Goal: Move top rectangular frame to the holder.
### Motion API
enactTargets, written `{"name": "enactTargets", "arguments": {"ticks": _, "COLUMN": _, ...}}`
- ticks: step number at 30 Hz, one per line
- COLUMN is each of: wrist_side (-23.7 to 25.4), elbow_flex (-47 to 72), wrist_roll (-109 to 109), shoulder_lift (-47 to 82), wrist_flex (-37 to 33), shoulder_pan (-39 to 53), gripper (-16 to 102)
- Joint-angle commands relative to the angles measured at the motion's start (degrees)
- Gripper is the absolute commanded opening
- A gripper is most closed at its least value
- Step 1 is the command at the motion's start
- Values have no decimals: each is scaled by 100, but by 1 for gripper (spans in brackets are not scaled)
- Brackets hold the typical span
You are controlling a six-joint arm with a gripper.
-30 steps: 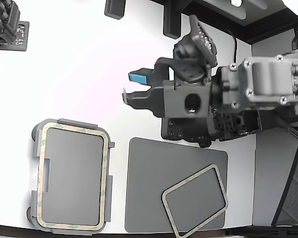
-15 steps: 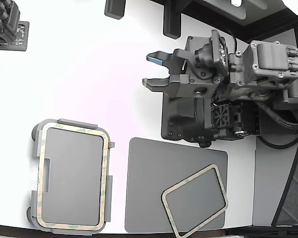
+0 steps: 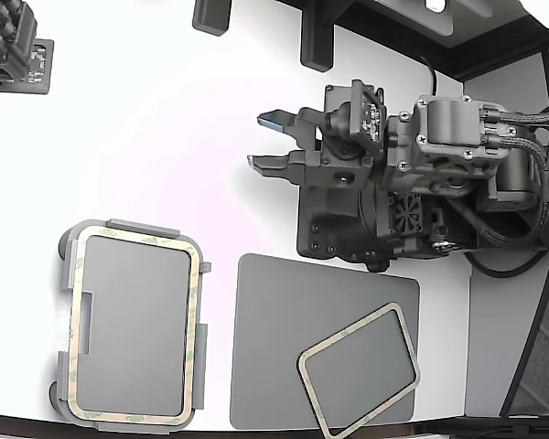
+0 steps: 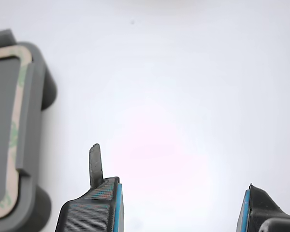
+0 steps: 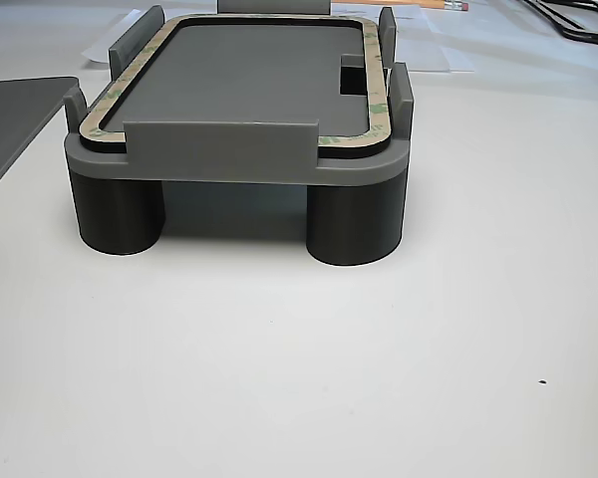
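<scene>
One beige-tan frame lies seated flat inside the light grey holder at the exterior view's lower left. It also shows in the other view on the holder. A look-alike frame lies tilted on the dark grey mat. My gripper is open and empty above bare white table, up and to the right of the holder. In the wrist view the gripper shows blue pads, with a holder corner and the frame at the edge.
A black block sits under the arm, just beyond the mat. Black fixtures stand at the exterior view's top left and along the top edge. The table's edge runs just below the holder and mat.
The gripper moved down and away toward the exterior view's upper right, then came back slightly left, and the wrist turned. It stayed open and empty. Both frames kept their places.
</scene>
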Motion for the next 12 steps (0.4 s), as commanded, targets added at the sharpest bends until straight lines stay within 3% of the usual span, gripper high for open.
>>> {"name": "enactTargets", "arguments": {"ticks": 1, "wrist_side": 308, "elbow_flex": -132, "wrist_roll": 176, "shoulder_lift": 123, "wrist_flex": -9, "shoulder_pan": -105, "gripper": 100}}
{"name": "enactTargets", "arguments": {"ticks": 12, "wrist_side": 343, "elbow_flex": -132, "wrist_roll": 193, "shoulder_lift": 141, "wrist_flex": 0, "shoulder_pan": -105, "gripper": 100}}
